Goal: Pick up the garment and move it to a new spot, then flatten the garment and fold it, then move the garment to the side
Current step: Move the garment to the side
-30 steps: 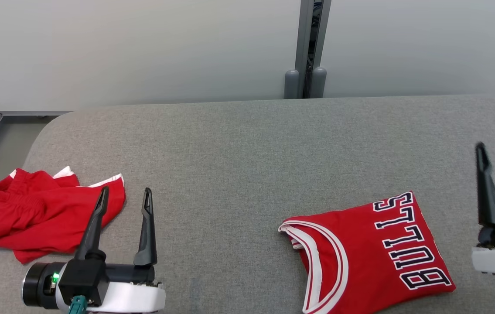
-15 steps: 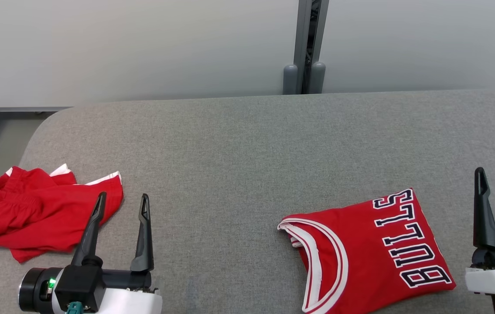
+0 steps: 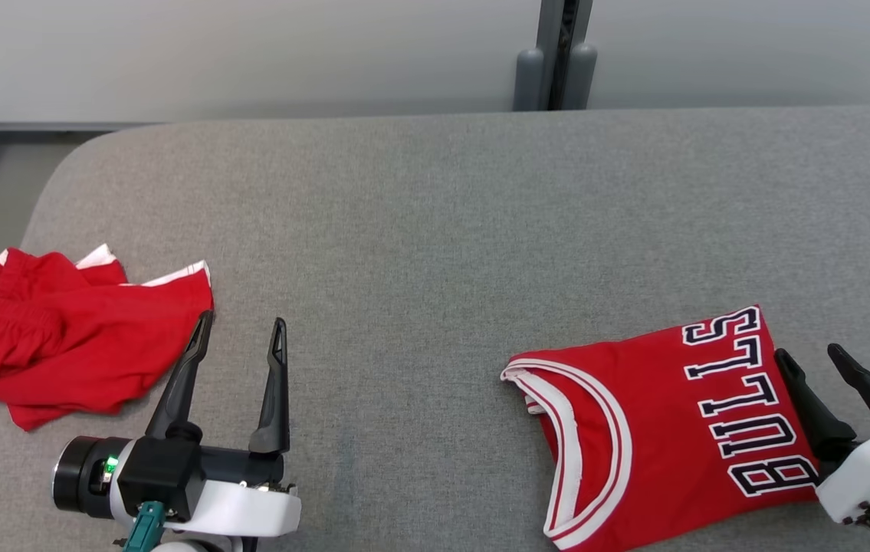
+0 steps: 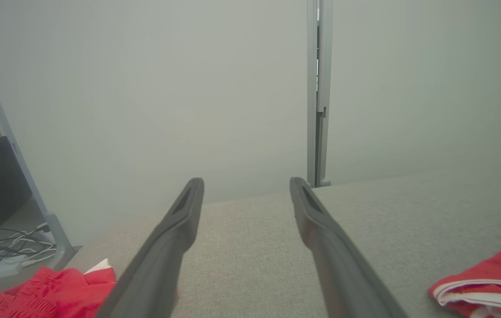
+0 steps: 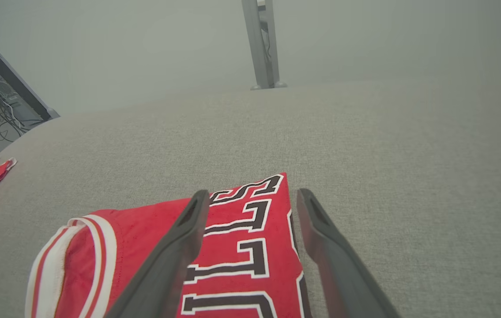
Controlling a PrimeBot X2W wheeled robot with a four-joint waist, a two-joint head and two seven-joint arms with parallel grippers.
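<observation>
The right gripper, spread wide like the left gripper, hovers near one edge of the Bulls jersey. Soft, limp: pinch all layers.

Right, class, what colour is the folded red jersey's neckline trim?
White with thin red stripes: neckline trim of the folded red jersey, clearest in the head view.
</observation>
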